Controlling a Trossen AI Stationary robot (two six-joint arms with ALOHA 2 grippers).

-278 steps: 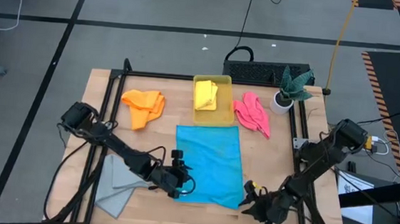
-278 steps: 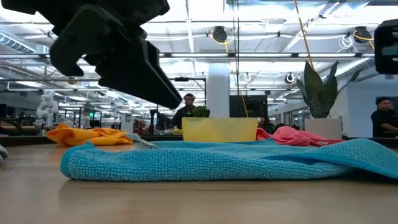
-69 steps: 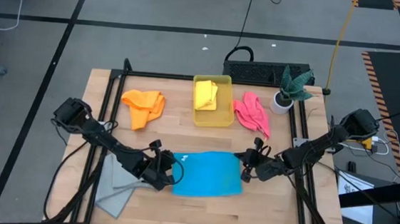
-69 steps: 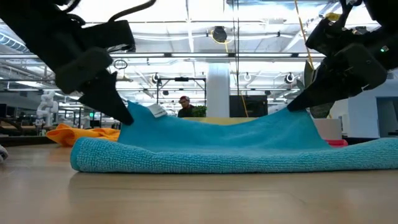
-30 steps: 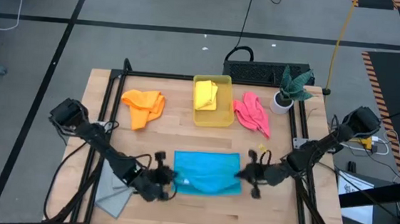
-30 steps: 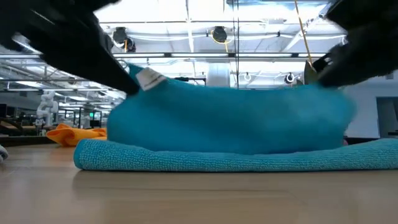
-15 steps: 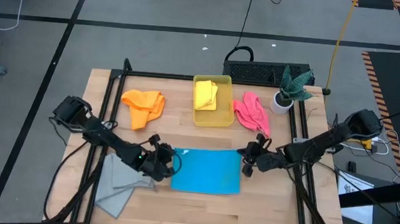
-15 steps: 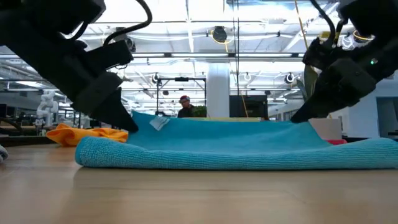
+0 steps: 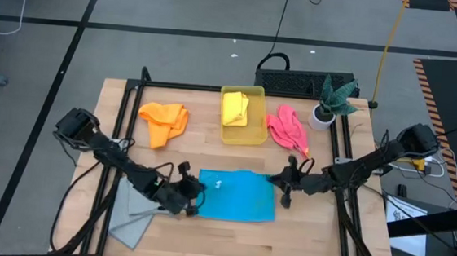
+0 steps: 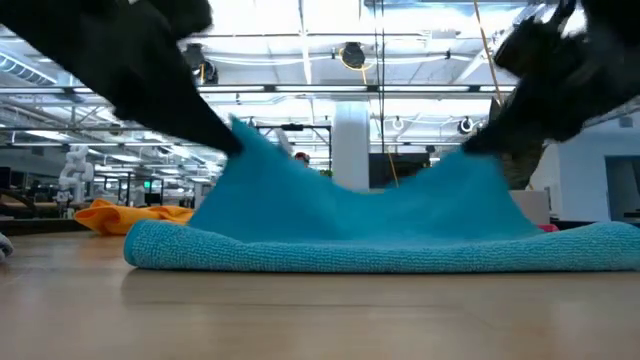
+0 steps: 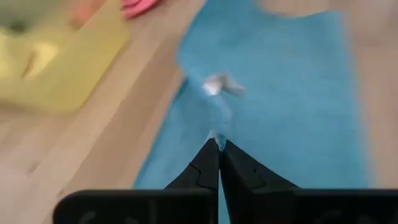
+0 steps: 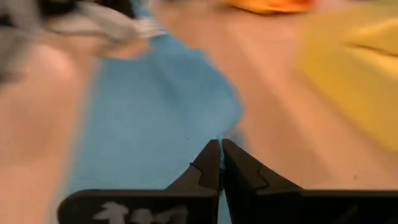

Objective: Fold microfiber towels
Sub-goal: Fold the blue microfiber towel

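Folded towel [image 9: 237, 196] mid-counter [image 9: 301, 240], left tool [image 9: 194, 197] and right tool [image 9: 282, 184] at its ends; bin [image 9: 240, 134] behind.

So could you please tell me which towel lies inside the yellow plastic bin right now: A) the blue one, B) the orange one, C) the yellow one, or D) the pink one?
C: the high view shows the yellow towel lying inside the bin, with the others out on the table.

My wooden table [image 9: 301, 240] carries the blue towel [image 9: 235, 197], grey towel [image 9: 132, 214], orange towel [image 9: 164, 121], pink towel [image 9: 287, 129], yellow bin [image 9: 254, 130] and potted plant [image 9: 328, 103].
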